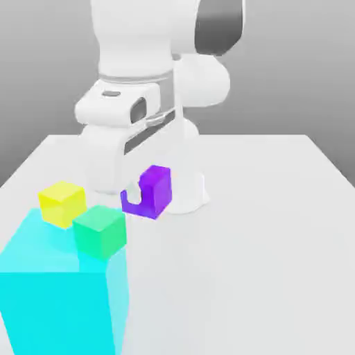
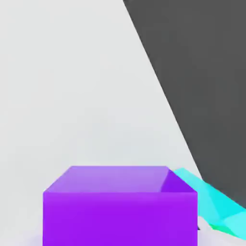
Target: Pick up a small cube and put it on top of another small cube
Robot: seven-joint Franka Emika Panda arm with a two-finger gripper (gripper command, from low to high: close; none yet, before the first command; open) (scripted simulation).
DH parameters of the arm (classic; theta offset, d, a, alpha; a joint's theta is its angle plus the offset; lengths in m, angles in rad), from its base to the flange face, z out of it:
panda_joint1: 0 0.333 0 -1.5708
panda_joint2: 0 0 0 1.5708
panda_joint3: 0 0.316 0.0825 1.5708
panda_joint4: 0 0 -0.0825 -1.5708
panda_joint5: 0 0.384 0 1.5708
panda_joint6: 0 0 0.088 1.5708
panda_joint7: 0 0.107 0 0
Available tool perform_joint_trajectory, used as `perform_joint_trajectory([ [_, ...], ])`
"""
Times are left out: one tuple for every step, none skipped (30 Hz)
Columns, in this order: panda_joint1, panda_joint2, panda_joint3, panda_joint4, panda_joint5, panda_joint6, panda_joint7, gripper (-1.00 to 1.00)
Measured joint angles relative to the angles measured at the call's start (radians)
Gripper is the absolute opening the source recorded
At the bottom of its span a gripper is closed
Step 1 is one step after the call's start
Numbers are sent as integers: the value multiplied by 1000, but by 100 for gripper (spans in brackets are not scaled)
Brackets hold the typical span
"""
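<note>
The white gripper (image 1: 141, 197) hangs from the arm's hand at the middle left of the exterior view, and its fingers are pinched on the small purple cube (image 1: 154, 188). One white finger (image 1: 134, 194) covers part of the cube's near face, so the purple shows around it like a notch. The cube appears lifted clear of the white table (image 1: 263, 236), close in front of the robot's white base (image 1: 187, 187).

Toward the exterior view's left of the held cube sit a yellow cube (image 1: 62, 202) and a green cube (image 1: 100, 231), the green one nearer the camera and just beside the yellow one. Both appear through or behind the upper edge of a large translucent cyan block (image 1: 59, 298), which fills the lower left corner of that view; whether they touch it cannot be told. The purple cube is near the green cube but apart from it.

In the hand view the purple cube (image 2: 120, 206) sits close below the camera, its top face and one side visible, with the pale table (image 2: 72, 86) beyond it, a sliver of the cyan block (image 2: 211, 204) beside it and dark grey background past the table's edge
</note>
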Motion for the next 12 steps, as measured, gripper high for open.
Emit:
perform_joint_trajectory([
  [-17, -8, -19, 5, -7, -13, -16, -100],
  [-37, -23, -38, 15, -23, -37, -34, -100],
  [-58, -42, -57, 27, -43, -65, -54, -100],
  [-77, -65, -72, 38, -63, -96, -73, -100],
  [-86, -67, -82, 31, -72, -89, -84, -100],
  [-90, -60, -89, 13, -77, -64, -90, -100],
  [-93, -48, -94, -9, -78, -29, -95, -100],
  [-94, -34, -98, -33, -78, 9, -98, -100],
  [-95, -24, -101, -49, -78, 35, -100, 100],
  [-95, -24, -101, -49, -78, 35, -100, 100],
  [-95, -24, -101, -49, -78, 35, -100, 100],
  [-95, -24, -101, -49, -78, 35, -100, 100],
])
